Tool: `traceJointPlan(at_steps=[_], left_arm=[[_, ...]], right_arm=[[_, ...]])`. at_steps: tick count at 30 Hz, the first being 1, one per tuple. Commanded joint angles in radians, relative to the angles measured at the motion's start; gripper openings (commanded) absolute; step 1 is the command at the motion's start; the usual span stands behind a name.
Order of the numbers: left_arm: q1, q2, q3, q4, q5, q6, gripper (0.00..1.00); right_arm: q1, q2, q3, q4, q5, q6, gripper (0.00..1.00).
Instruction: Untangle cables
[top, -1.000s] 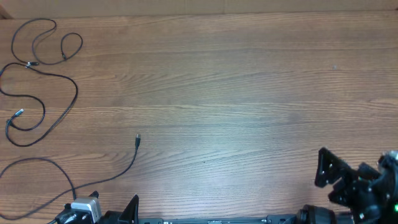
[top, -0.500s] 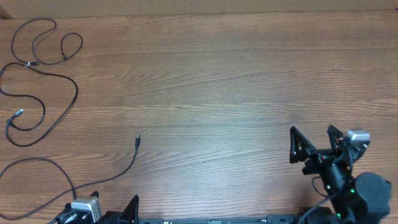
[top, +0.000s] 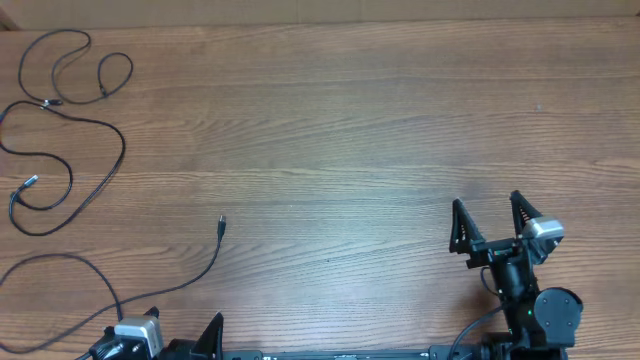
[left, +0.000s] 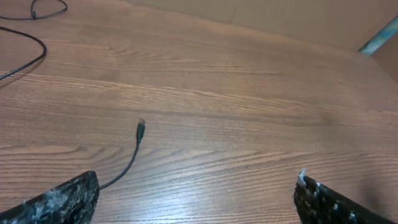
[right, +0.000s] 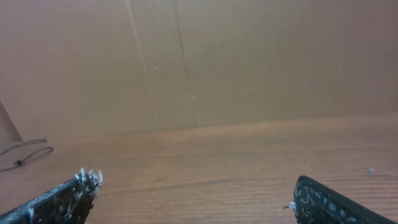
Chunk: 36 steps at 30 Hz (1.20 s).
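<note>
**Q:** What lies on the table (top: 350, 120)?

**A:** Thin black cables (top: 122, 150), all on its left side. The wood is light brown, with the grain running left to right.

**Q:** How are they arranged?

**A:** Near the far left corner, loose loops cross one another. A silver tip (top: 30, 181) lies close to the left edge. I cannot tell how many cords make up those loops. Closer to the front, and apart from the loops, lies a single cord (left: 132, 160). It arcs in from the left edge, dips toward the front rim, then curves out to the right. It ends in a small plug (top: 221, 224) lying flat on the wood.

**Q:** Where is the left claw (left: 198, 180), and is it holding anything?

**A:** It sits at the front left rim, only partly visible from above. Its own camera shows both fingers spread wide with only bare wood between them. The plug lies ahead of it, nearer the left finger, and is not touched.

**Q:** And the right claw (top: 487, 205)?

**A:** It is at the front right, well apart from every cable. Its fingers point toward the far side, spread wide, and they grip nothing. Its camera looks low across the table to a brown cardboard wall (right: 217, 62). The loops show faintly at the far left of that view.
</note>
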Motion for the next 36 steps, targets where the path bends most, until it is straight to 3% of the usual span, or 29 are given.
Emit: traceJointPlan(at_steps=[1, 21, 36], left_arm=[[-0.002, -0.008, -0.003, 0.004, 0.004, -0.007, 1.00], [-0.002, -0.008, -0.003, 0.003, 0.004, -0.007, 1.00], [-0.002, -0.008, -0.003, 0.003, 0.004, -0.007, 1.00]], right_arm=[[0.006, -0.013, -0.045, 0.024, 0.000, -0.005, 1.00], [0.004, -0.012, -0.085, -0.002, 0.053, -0.013, 1.00], [0.004, -0.012, -0.085, -0.002, 0.048, -0.168, 1.00]])
